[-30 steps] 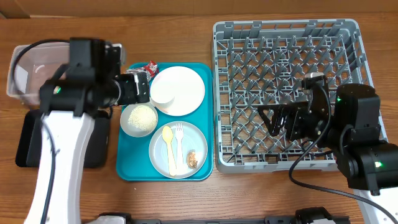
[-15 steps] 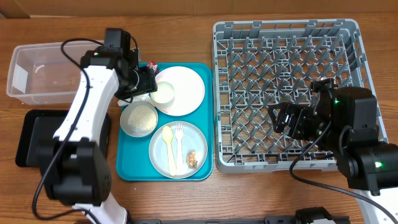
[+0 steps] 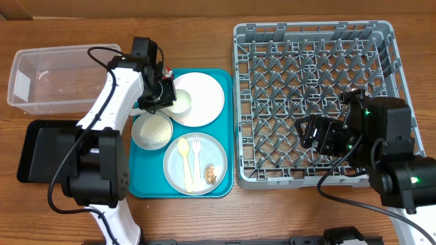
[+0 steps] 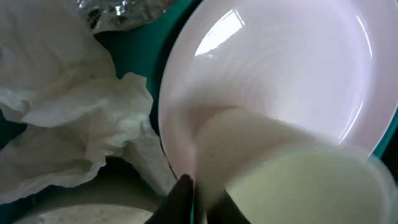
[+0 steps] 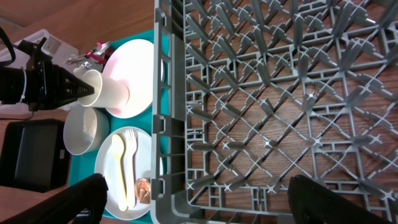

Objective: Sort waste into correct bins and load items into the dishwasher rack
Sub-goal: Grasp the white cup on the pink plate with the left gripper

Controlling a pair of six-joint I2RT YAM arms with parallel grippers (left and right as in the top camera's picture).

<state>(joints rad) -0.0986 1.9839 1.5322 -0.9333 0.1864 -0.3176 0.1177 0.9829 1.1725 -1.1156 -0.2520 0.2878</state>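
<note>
Closely, the left hand [image 3: 165,95] is set against the small white cup [image 3: 179,102] at the 9 o'clock edge of the pale pink plate [image 3: 204,95]. It is closing on the cup, with a dark fingertip [image 4: 180,200] seen at the cup wall. The crumpled white paper napkin [image 4: 68,112] is shown clearly by the left wrist view alone; overhead it is mostly covered by the arm. The foil wrapper [image 3: 165,71] lies at the plate's 10 o'clock. The right hand [image 3: 308,133] is held with fingers spread wide above the dishwasher rack [image 3: 317,41], just toward 6 o'clock of its middle. On the teal tray [image 3: 143,175], the yellow spoon [image 3: 183,158] and pale fork [image 3: 196,160] are laid on the greyish-white plate [image 3: 170,167].
</note>
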